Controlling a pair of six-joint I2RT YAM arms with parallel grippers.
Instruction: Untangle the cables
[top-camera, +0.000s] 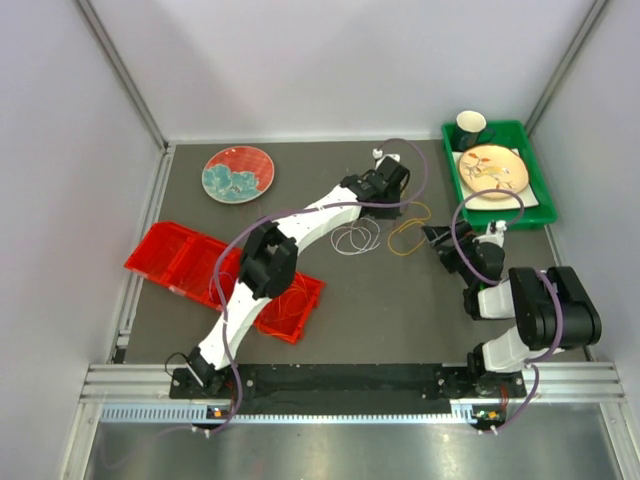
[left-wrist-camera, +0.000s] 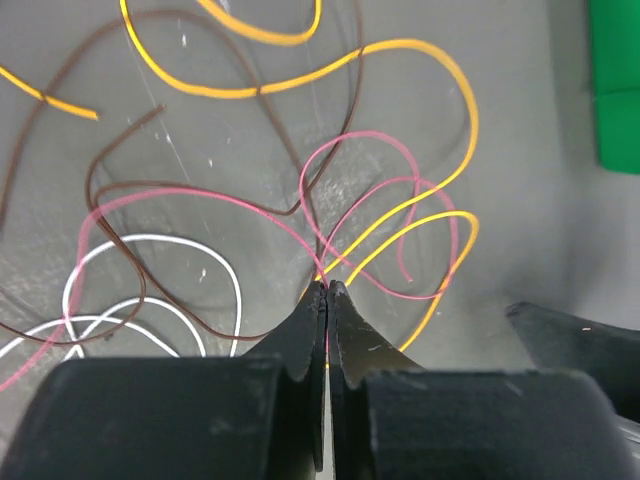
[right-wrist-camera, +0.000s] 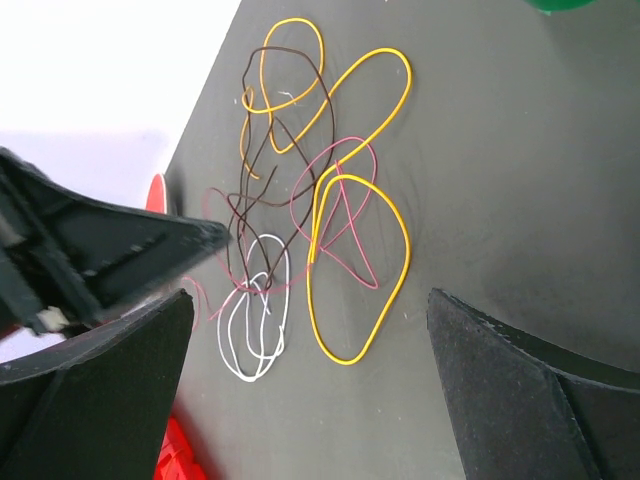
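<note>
1. Left gripper (left-wrist-camera: 327, 288): fingers pressed fully together, tips right at a pink/yellow crossing of the cables (left-wrist-camera: 474, 125) (can't tell if a strand is nipped).
2. Brown, white and yellow loops spread ahead and left of those tips.
3. Right gripper (right-wrist-camera: 310, 300): fingers wide apart, holding nothing; cables lie ahead, between them.

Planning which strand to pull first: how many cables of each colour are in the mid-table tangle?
Yellow cable: 1 (its two loops may be separate wires; cannot tell)
Pink cable: 1
Brown cable: 1
White cable: 1
Total: 4, as far as the strands can be traced.
</note>
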